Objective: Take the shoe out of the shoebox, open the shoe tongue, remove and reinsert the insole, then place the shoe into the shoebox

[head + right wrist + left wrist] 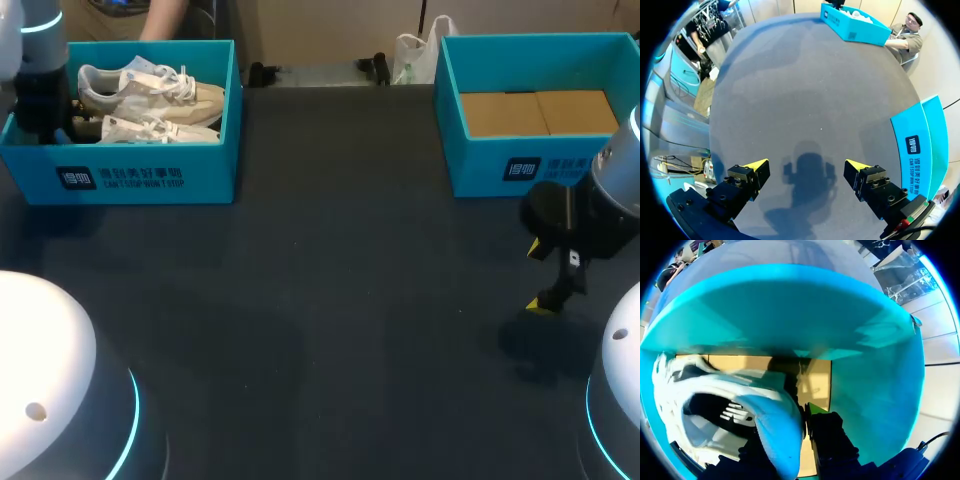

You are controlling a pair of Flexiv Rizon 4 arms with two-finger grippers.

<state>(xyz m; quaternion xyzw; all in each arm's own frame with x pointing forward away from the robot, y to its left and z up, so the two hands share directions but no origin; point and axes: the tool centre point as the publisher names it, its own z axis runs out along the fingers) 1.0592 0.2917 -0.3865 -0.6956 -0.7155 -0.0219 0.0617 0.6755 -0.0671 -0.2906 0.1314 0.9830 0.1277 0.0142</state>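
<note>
Left wrist view puts the left tool [790,427] down inside the shoebox [790,310], with the collar rim of the shoe [715,382] right at it. Whether it grips, I cannot tell. Seen from the head view, the shoe's long axis runs along the shoebox's long wall and the left arm stands at one end. The right tool [806,166] hangs spread and empty over the counter [805,90], well away from the shoebox, so the lift looks to be the left arm's.

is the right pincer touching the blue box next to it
Apart. Right wrist view: the right pincer hangs open, with bare table showing between it and the blue box.
</note>
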